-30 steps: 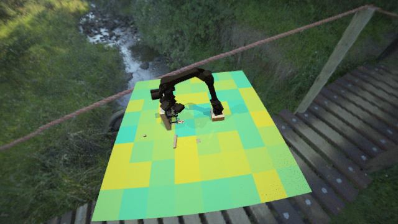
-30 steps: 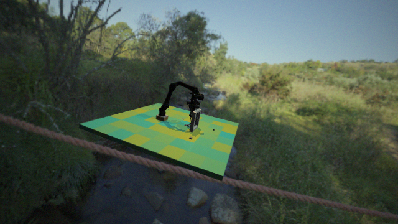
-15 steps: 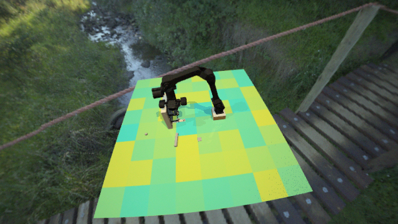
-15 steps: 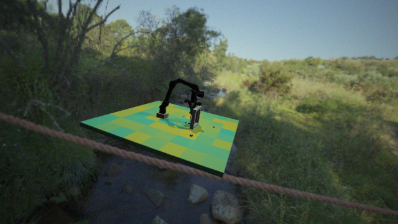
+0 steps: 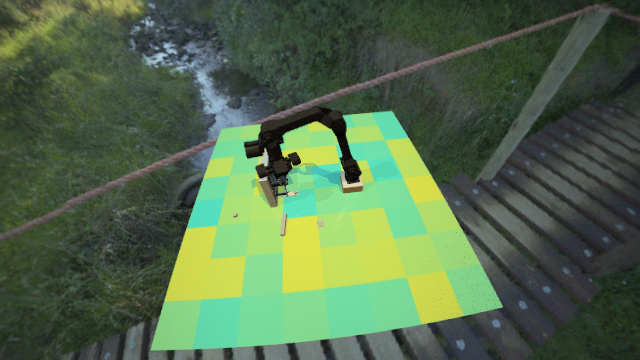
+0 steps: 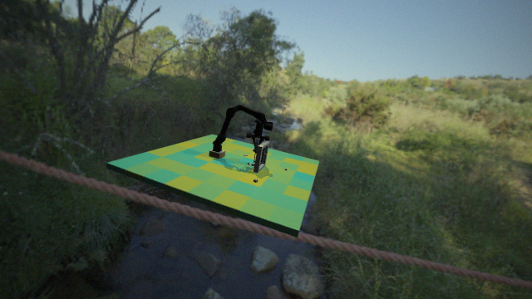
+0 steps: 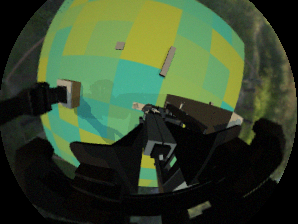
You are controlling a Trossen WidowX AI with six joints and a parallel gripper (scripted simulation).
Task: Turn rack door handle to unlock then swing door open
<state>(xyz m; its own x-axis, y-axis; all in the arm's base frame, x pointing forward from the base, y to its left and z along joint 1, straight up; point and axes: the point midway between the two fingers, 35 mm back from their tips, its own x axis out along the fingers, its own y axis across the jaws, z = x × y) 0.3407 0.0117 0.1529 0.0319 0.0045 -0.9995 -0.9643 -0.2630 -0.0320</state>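
The rack (image 5: 268,193) (image 6: 263,159) (image 7: 192,113) stands upright on the checkered table, a tan-grey frame with dark parts. In the wrist view its dark brown side lies right of the fingers. My gripper (image 5: 281,182) (image 7: 153,125) points down beside the rack and is shut on the door's upright handle (image 7: 159,145), a grey block seen end-on between the fingers. In the top and exterior views the arm and its small scale mostly hide handle and fingers. Thin dark parts show beside the rack under the gripper; the door's angle and the handle's turn cannot be read clearly.
A tan bar (image 5: 283,224) (image 7: 168,62) and a flat tan tile (image 5: 321,224) (image 7: 120,45) lie near the rack. A small pale piece (image 5: 292,193) (image 7: 138,106) is close by the fingers. A tiny block (image 5: 235,215) lies beyond the rack. The arm's base (image 5: 352,186) (image 6: 217,154) is on the table.
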